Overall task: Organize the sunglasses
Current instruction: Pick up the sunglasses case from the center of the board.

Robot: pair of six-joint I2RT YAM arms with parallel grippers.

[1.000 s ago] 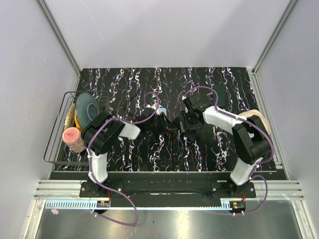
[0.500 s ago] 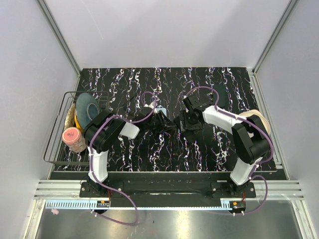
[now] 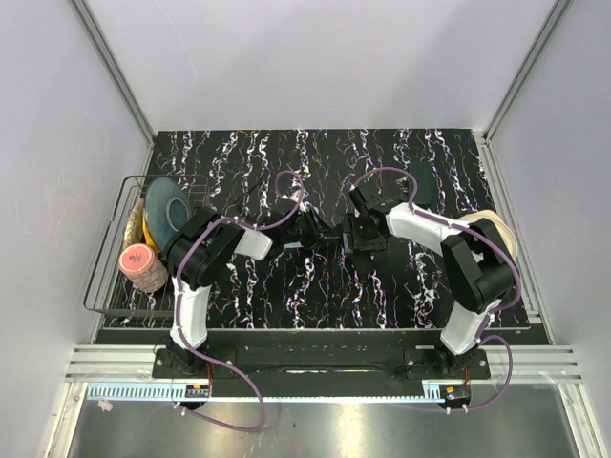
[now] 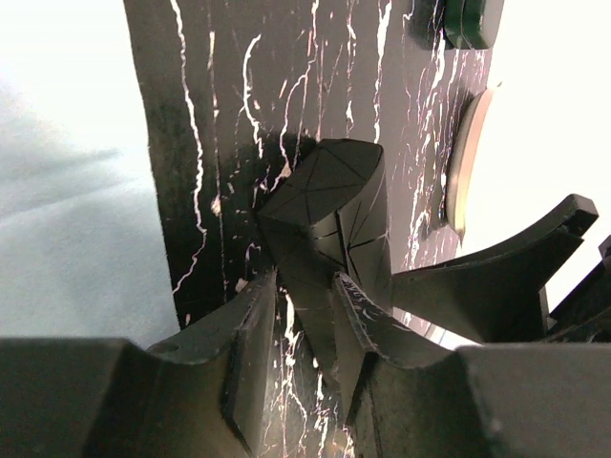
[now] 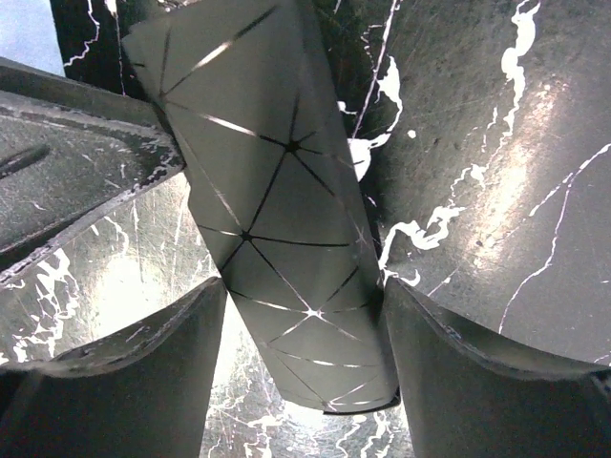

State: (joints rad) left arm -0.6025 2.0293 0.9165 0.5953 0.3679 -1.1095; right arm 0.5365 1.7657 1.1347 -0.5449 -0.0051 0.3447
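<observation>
The black sunglasses case (image 5: 277, 210) sits between both sets of jaws. The right gripper (image 5: 298, 310) hugs its wide body, jaws far apart, and the left gripper (image 4: 304, 305) pinches a thin end, jaws close together. Best to move both gently together, so it does not slip down to the table (image 5: 477, 143) under the jaws.

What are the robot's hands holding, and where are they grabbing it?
Both hold the black glasses case: left gripper pinches one narrow end, right gripper clamps its sides.
</observation>
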